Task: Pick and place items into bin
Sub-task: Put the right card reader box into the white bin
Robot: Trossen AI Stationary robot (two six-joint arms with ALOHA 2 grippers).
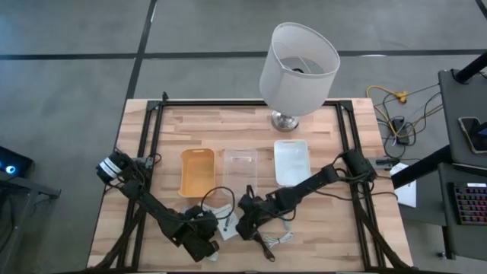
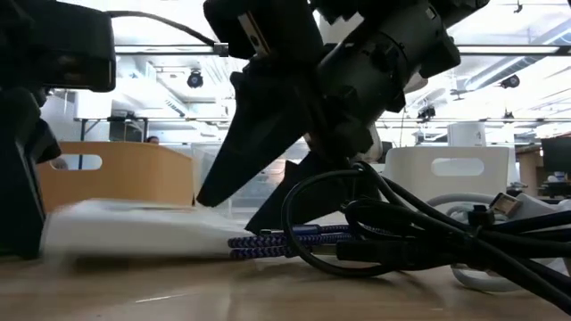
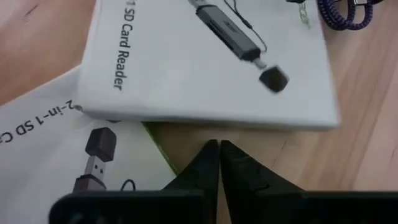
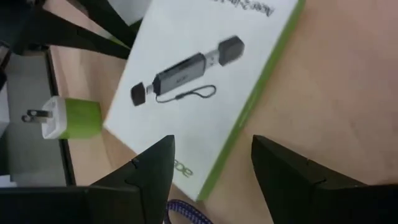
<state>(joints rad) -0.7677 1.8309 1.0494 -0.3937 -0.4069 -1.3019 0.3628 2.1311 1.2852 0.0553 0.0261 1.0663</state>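
Right gripper (image 4: 211, 168) spread above white card-reader box (image 4: 205, 87), green plug (image 4: 71, 118) only there, left gripper (image 3: 217, 163) pressed together.

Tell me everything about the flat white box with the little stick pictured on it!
The flat white cardboard box has a green edge and a printed picture of a grey card reader with a black cap and thin loop cord. Another view shows the words "SD Card Reader" on such a box. It lies flat on the wooden table, beside a green and white plug. The right gripper hovers open above its edge, apparently not touching it.
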